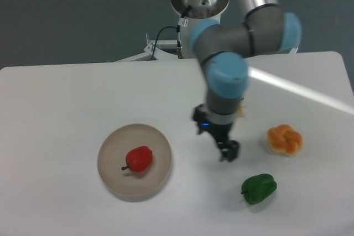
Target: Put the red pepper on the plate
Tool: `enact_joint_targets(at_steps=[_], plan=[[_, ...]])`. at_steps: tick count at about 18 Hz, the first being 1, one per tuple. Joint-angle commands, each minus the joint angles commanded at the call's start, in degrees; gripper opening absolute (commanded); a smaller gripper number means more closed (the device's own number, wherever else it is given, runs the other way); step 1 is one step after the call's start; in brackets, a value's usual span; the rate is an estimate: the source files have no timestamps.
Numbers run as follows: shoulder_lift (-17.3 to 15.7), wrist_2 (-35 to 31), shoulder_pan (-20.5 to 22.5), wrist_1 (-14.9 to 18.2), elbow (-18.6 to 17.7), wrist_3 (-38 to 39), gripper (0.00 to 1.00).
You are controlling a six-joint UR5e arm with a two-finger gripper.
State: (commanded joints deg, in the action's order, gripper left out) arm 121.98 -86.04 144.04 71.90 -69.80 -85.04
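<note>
The red pepper (139, 159) is lying on the plate (113, 147), stem pointing left, while the gripper (225, 151), blurred, holding nothing and seemingly parted, is hanging right of the plate, near the green pepper (259, 188), so any retreat should clear that pepper.

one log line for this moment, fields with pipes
phase: post-release | red pepper: lying on plate | gripper: empty, off plate, above table near green pepper | task: looks done
</note>
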Motion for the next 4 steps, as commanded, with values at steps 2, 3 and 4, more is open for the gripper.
enact_joint_targets(at_steps=[2, 3, 4], plan=[[1.6, -0.2, 2.0, 0.0, 2.1, -5.5, 1.00], [2.0, -0.2, 2.6, -0.2, 2.8, -7.1, 1.00], [2.3, -0.2, 2.8, -0.4, 3.0, -7.2, 1.00]])
